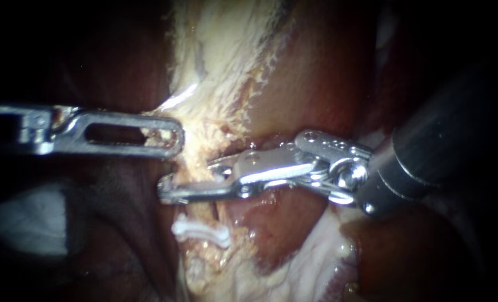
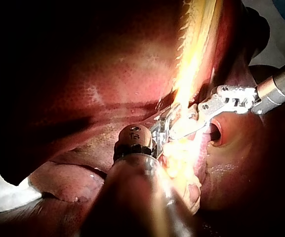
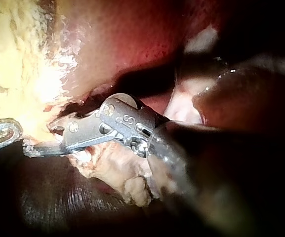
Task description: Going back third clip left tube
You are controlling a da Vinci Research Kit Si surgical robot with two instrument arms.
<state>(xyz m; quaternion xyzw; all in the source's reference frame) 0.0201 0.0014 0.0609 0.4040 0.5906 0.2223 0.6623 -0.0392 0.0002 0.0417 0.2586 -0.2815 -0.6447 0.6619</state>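
Narrow gap betw. left instrument (image 1: 176, 137) tip & right instrument (image 1: 187, 180), pale tissue (image 1: 204, 146) in it; clip (image 1: 201, 232) just below; liver (image 1: 327, 72) crowds both sides.

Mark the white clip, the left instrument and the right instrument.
white clip (image 1: 201, 232), endoscope view, middle of its bar.
left instrument (image 1: 176, 140), endoscope view, end of its slotted tip.
right instrument (image 1: 188, 180), endoscope view, midway between its two tips.

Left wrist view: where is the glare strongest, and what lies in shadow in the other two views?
Left wrist view: glare washes out the pale tissue ahead of the left instrument, whose shaft is dark. Endoscope view: light falls on the middle, the right instrument glints, the borders are black. Right wrist view: the pale tissue beside the right instrument is overlit; its shaft lies in shadow.
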